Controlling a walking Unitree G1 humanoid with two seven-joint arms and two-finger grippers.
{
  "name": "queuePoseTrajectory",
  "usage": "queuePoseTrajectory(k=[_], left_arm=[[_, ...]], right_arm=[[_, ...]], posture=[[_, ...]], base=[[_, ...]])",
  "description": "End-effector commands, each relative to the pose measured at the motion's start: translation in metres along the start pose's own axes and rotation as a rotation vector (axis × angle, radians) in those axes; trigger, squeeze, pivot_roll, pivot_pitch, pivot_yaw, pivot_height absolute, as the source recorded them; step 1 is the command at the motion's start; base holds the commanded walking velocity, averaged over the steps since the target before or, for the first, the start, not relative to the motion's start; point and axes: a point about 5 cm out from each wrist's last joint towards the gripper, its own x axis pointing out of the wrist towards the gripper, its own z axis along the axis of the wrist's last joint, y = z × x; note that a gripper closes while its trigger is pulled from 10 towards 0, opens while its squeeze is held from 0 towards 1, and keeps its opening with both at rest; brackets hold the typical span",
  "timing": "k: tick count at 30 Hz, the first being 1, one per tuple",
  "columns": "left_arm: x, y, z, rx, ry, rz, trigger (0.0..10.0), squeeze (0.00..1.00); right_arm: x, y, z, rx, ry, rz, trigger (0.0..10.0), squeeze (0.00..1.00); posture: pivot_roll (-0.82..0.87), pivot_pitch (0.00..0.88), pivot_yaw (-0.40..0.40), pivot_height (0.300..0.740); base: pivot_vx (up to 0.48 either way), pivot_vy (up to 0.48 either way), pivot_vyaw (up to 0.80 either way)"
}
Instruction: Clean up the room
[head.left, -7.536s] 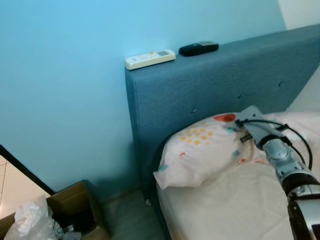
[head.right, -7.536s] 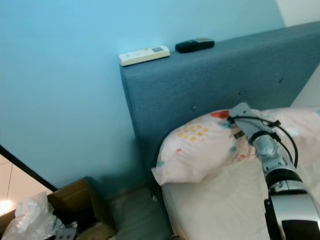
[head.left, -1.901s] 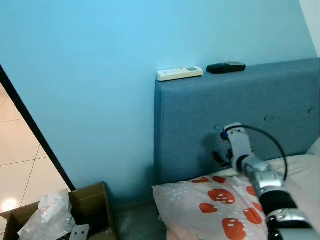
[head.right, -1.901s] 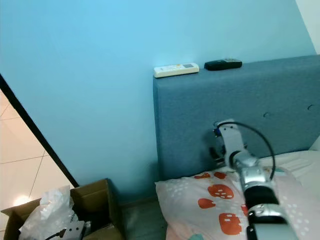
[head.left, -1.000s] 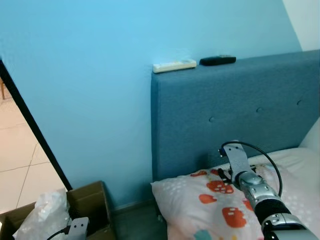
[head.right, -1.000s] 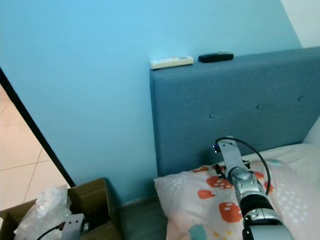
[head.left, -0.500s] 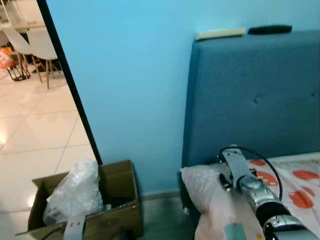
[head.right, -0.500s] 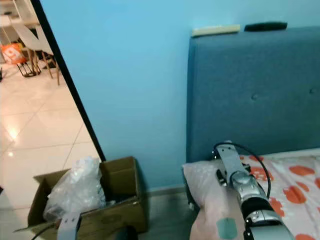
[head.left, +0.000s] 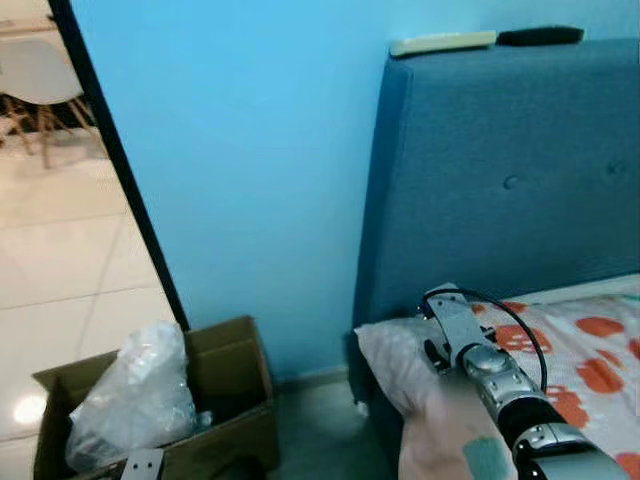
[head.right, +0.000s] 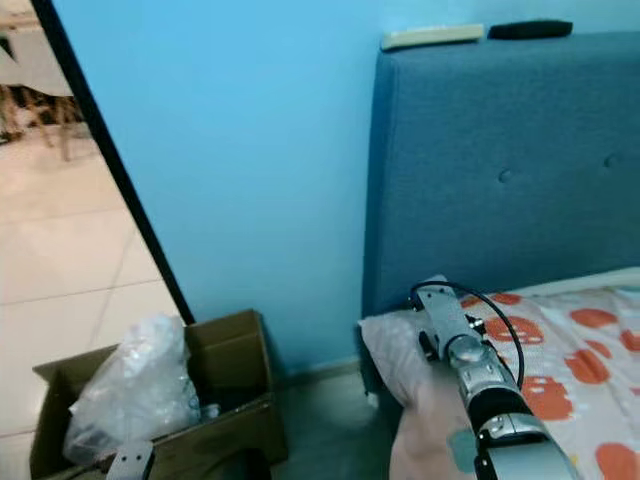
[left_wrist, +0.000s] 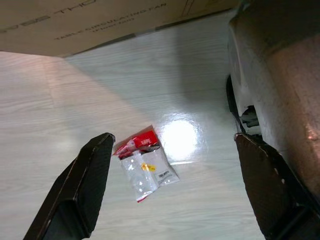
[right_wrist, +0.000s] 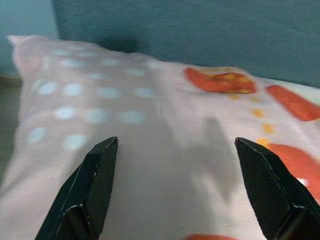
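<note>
Pillow (head.left: 440, 390) lies on the bed against the blue headboard (head.left: 500, 170), the right pincer (right_wrist: 175, 190) spread open just above it. Beside the bed a cardboard box (head.right: 235, 400) holds a plastic bag (head.right: 135, 385). Left pincer (left_wrist: 172, 185), open, hangs over a small packet (left_wrist: 145, 162) on the floor.

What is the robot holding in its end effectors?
Nothing. The right end effector is open above the pillow; the left end effector hangs open over the floor.
</note>
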Motion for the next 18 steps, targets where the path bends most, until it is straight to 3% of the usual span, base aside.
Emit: queuePoseTrajectory(k=[1,12,13,18], left_arm=[[0.002,-0.010,-0.001,-0.009,0.007,-0.035,10.0,0.00],[0.002,-0.013,-0.004,0.007,0.017,-0.045,10.0,0.00],[0.002,-0.013,-0.005,0.012,0.018,-0.044,10.0,0.00],[0.002,-0.013,-0.005,0.014,0.019,-0.043,10.0,0.00]], right_arm=[[0.000,0.006,-0.001,0.006,-0.003,0.018,10.0,0.00],[0.001,0.010,0.002,-0.009,-0.023,0.038,10.0,0.00],[0.001,0.011,0.005,0.039,-0.049,0.063,10.0,0.00],[0.000,0.013,0.010,0.077,-0.085,0.089,10.0,0.00]], posture=[[0.04,0.057,0.003,0.587],[0.04,0.060,0.003,0.587],[0.04,0.060,0.004,0.587],[0.04,0.062,0.004,0.587]], base=[[0.000,0.000,0.00],[0.000,0.000,0.00],[0.000,0.000,0.00],[0.000,0.000,0.00]])
